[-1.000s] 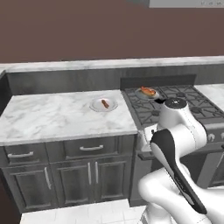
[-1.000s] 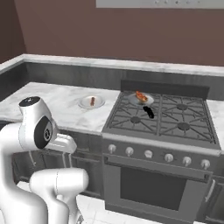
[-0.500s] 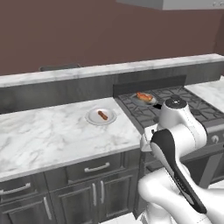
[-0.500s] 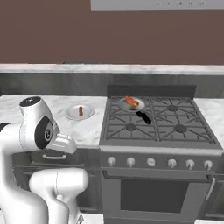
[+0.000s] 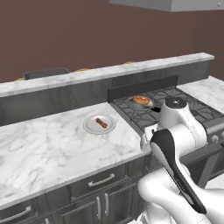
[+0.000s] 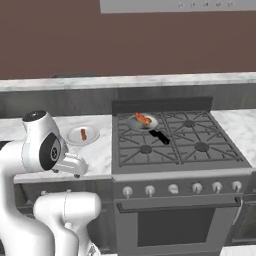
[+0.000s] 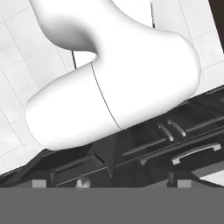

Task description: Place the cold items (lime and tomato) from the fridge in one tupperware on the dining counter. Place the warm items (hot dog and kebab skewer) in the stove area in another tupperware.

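A hot dog (image 5: 141,100) (image 6: 143,119) lies in a dark pan (image 5: 146,105) (image 6: 150,126) on the back left burner of the stove (image 6: 175,142). A short reddish-brown piece, probably the kebab skewer (image 5: 101,123) (image 6: 83,134), rests on a white plate (image 5: 92,127) (image 6: 75,136) on the marble counter beside the stove. My arm is folded close to the base. In the hand view my gripper (image 7: 111,183) is open and holds nothing, pointing down at dark cabinet drawers. The lime, tomato, fridge and tupperware are out of view.
A raised ledge (image 5: 109,72) (image 6: 150,80) runs behind the counter and stove, with a brown wall beyond. A range hood (image 6: 175,5) hangs above the stove. Oven knobs and a handle (image 6: 175,202) face the base. Marble counter (image 5: 39,144) stretches left.
The whole picture has shifted, so the base has driven: stove and plate now sit nearer and more centred. The arm stays folded and the gripper stays open.
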Controlling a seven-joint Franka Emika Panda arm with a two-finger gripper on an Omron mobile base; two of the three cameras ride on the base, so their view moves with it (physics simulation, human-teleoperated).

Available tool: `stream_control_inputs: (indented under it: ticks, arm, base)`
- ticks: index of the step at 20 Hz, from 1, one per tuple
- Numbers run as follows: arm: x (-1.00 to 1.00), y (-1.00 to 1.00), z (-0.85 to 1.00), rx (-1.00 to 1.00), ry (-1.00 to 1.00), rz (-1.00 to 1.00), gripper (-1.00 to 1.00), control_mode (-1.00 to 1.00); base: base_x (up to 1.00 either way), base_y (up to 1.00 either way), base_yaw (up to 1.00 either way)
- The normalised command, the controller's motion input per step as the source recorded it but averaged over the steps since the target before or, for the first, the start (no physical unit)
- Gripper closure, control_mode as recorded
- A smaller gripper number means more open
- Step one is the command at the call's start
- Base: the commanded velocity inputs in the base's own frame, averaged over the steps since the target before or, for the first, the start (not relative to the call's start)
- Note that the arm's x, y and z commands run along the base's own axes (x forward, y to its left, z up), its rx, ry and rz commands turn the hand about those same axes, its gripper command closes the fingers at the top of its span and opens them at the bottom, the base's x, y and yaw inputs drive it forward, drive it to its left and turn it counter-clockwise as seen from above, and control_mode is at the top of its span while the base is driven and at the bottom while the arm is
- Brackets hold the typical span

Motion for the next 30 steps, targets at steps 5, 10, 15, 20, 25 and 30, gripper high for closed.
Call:
stream_control_inputs:
  ticks: [5, 10, 15, 20, 25, 30]
  arm:
    - [0.0, 0.0, 0.0, 0.0, 0.0, 0.0, -1.0, 1.0]
    - [0.0, 0.0, 0.0, 0.0, 0.0, 0.0, -1.0, 1.0]
    - [0.0, 0.0, 0.0, 0.0, 0.0, 0.0, -1.0, 1.0]
    - [0.12, 0.15, 0.0, -0.04, 0.0, -0.02, -1.0, -1.0]
    - [0.34, 0.26, 0.0, -0.07, -0.01, 0.02, -1.0, -1.0]
    - [0.4, 0.01, 0.05, 0.01, -0.24, 0.16, -1.0, -1.0]
  base:
    - [0.25, 0.36, -0.16]
    - [0.2, 0.47, -0.12]
    - [0.25, 0.46, -0.11]
    - [0.16, 0.27, -0.07]
    - [0.0, 0.0, 0.0]
    - [0.0, 0.0, 0.0]
